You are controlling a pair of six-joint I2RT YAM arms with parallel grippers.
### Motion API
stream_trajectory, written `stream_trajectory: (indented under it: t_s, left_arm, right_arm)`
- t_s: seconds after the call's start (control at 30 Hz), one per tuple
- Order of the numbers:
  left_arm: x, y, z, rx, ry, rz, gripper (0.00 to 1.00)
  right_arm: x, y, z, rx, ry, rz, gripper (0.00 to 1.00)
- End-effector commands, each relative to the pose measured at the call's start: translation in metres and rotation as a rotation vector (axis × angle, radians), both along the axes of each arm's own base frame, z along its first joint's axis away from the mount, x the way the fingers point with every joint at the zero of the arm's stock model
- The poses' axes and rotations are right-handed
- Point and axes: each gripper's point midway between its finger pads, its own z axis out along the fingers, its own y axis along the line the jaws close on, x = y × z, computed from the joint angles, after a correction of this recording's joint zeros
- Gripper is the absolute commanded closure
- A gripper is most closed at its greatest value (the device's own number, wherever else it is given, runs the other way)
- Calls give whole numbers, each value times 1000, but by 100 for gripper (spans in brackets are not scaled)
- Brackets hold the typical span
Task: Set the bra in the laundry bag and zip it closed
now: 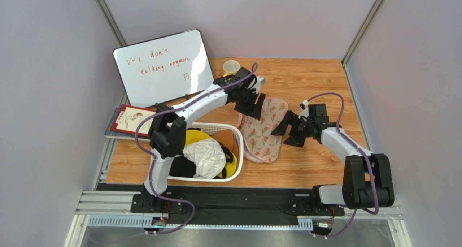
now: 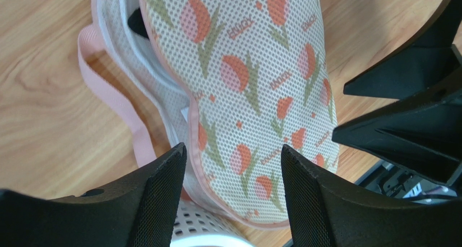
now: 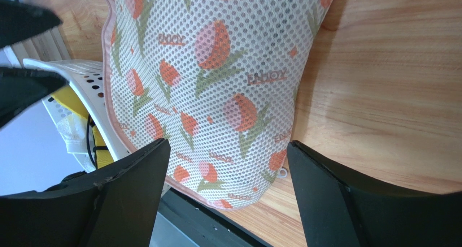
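The laundry bag (image 1: 264,130) is laid flat on the wooden table (image 1: 320,79), between the two grippers and just beside the right wall of the white basket (image 1: 239,149); whether it rests on the rim cannot be told. The left gripper (image 1: 255,103) is held over the bag's far end, with the jaws part open and nothing clamped between them. In the left wrist view the same gripper (image 2: 233,149) is seen with its fingertips (image 2: 173,166) set apart over the printed mesh of the bag (image 2: 255,95); contact with the cloth cannot be told. The right gripper (image 1: 284,129) is placed at the bag's right edge, gaping wide and empty. In the right wrist view this gripper (image 3: 228,147) is framed over the bag (image 3: 217,84), with table showing on one side and the basket (image 3: 81,79) on the other. The bag's edge is seen parted at its far end, where a dark piece (image 2: 138,22) shows in the gap; the bra cannot be made out as such. The pink loop (image 2: 108,79) is spread on the table beside that end. A yellow garment (image 1: 195,136) and a white cloth (image 1: 205,157) are piled in the basket. A whiteboard (image 1: 162,68) and a cup (image 1: 231,67) are set at the far side.
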Motion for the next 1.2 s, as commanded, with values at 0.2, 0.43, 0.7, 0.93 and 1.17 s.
stream_trajectory:
  t_s: [0.2,0.43,0.7,0.93,1.17]
  left_arm:
    - [20,-5,-36,-2,82,-147,28]
    - [20,-4,-69,45,167,-150,32]
    - [33,-44,-64,-117,180,-167,46]
    - [34,-97,-31,-272,106,-249,56]
    - [55,-101,6,-270,-18,-180,44]
  right_arm:
    - [0,9,12,88,-74,24,15]
    - [-5,6,10,87,-67,13,15]
    - [-33,-18,-10,14,30,-173,16]
    - [-49,-36,-17,25,38,-258,16]
    - [-51,-35,-18,144,49,-281,16]
